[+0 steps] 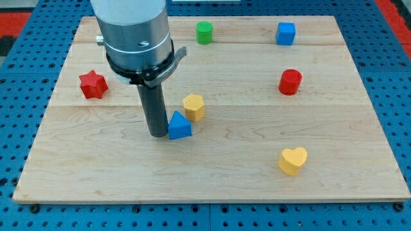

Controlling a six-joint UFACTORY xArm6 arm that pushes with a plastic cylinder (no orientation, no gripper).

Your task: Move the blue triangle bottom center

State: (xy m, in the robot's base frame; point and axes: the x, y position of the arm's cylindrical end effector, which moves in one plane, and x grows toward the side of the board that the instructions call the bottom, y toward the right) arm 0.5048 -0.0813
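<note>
The blue triangle lies left of the board's middle. My tip rests on the wooden board, touching or almost touching the triangle's left side. A yellow hexagon block sits just up and right of the triangle, very close to it. The rod and the arm's grey body rise from the tip toward the view's top.
A red star is at the left. A green cylinder and a blue cube sit near the top edge. A red cylinder is at the right. A yellow heart is at the lower right.
</note>
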